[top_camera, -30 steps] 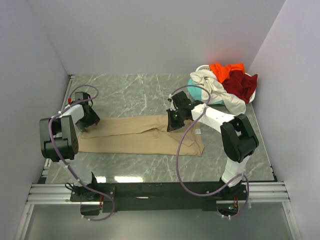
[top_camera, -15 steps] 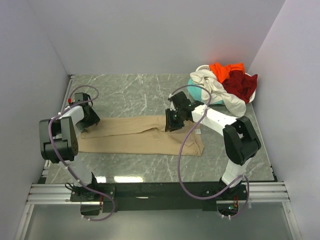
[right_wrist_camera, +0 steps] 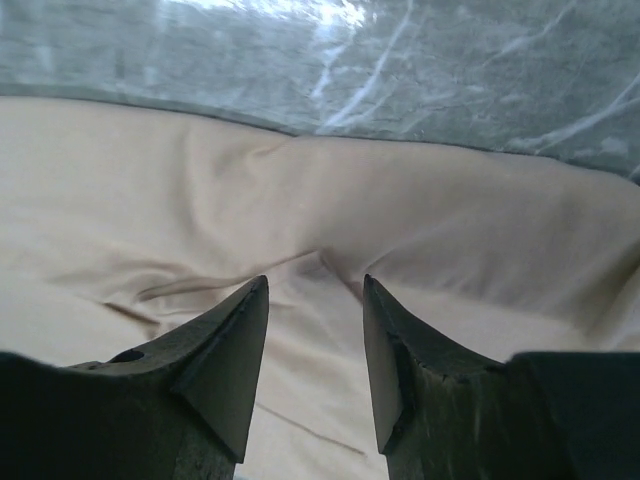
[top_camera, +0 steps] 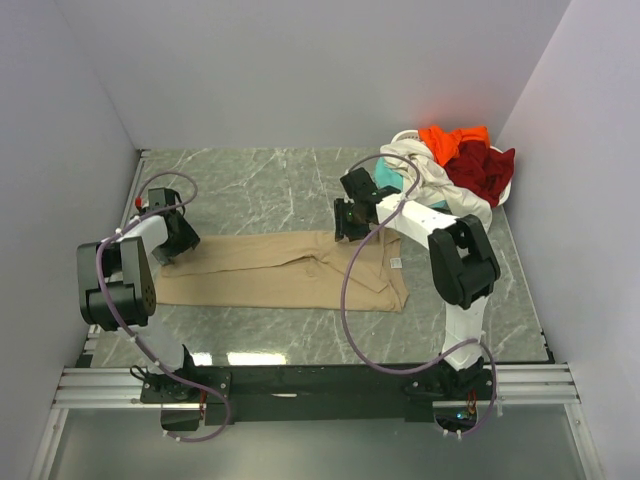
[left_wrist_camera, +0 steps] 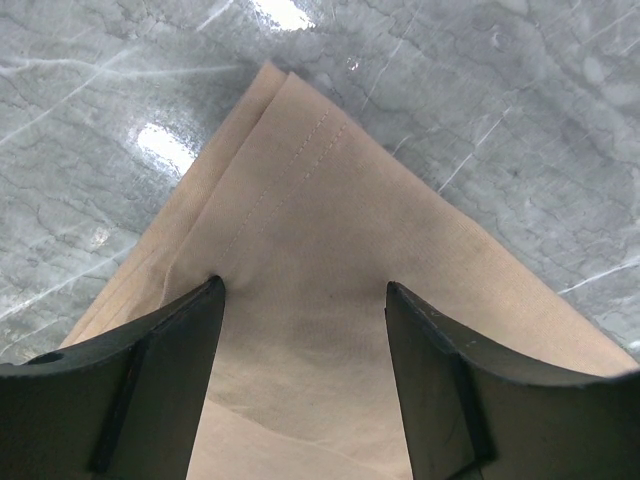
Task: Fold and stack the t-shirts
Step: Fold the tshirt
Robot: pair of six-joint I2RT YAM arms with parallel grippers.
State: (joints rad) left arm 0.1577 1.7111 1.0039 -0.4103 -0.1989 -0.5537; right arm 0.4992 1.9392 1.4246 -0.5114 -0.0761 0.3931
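Note:
The large tan t-shirt [top_camera: 280, 272] lies folded into a long flat band across the marble table. My left gripper [top_camera: 174, 240] stands open over its left corner, fingers straddling the cloth [left_wrist_camera: 300, 210] with nothing pinched; its jaws [left_wrist_camera: 303, 290] are wide apart. My right gripper [top_camera: 346, 222] hovers open at the band's far edge toward its right end, its fingers [right_wrist_camera: 315, 285] apart above creased tan cloth [right_wrist_camera: 330, 200]. At the back right sits a pile of cream-white [top_camera: 432, 176], orange [top_camera: 452, 140], dark red [top_camera: 486, 170] and teal [top_camera: 393, 176] t-shirts.
Grey walls close in the table on the left, back and right. A small white label [top_camera: 396, 264] shows on the tan shirt's right end. Both arms' purple cables loop over the near part of the table.
My right gripper has opened and drawn back toward the far side. The left gripper has stayed put, open.

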